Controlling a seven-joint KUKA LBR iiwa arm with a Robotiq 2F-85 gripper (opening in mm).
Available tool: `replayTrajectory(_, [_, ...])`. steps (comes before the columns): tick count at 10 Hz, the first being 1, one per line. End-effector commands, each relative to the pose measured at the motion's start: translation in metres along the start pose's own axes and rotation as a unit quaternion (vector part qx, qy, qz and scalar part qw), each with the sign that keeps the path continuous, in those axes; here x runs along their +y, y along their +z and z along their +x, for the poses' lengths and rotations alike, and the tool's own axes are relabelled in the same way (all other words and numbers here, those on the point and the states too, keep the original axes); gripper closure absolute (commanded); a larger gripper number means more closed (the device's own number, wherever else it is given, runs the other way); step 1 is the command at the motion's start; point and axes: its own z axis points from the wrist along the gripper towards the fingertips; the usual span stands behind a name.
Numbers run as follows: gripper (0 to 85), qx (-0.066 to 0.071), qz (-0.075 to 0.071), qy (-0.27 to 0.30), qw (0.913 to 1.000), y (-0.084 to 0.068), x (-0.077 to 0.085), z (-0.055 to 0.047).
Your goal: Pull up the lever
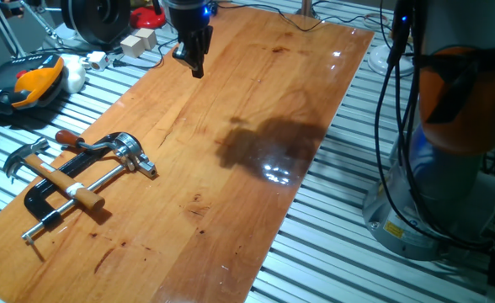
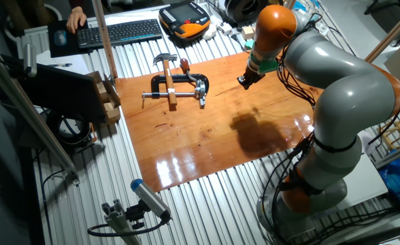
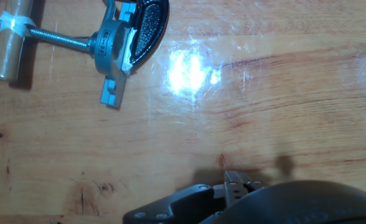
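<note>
Pincer (image 1: pixel 194 66) high over board; lever (image 1: pixel 96 148) unseen hand view.

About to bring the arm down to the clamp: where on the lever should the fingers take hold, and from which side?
Probably near the free reddish-brown end of the lever, coming from above. The slim arm curves off the chrome head and lies low beside the hammer, so its tip gives the most leverage. The gripper hangs well away from the clamp, over bare table.
</note>
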Motion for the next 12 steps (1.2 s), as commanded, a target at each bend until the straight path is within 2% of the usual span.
replayTrajectory(1, [85.0, 0.0, -0.003, 0.001, 1.0, 0.0, 0.0, 0.0])
replayTrajectory(6, [85.0, -0.004, -0.003, 0.013, 0.9999, 0.0, 0.0, 0.0])
replayTrajectory(8, [85.0, 0.006, -0.007, 0.013, 0.9999, 0.0, 0.0, 0.0])
replayTrajectory(10, [85.0, 0.012, -0.003, 0.01, 0.9999, 0.0, 0.0, 0.0])
replayTrajectory(12, [85.0, 0.008, -0.01, 0.011, 0.9999, 0.0, 0.0, 0.0])
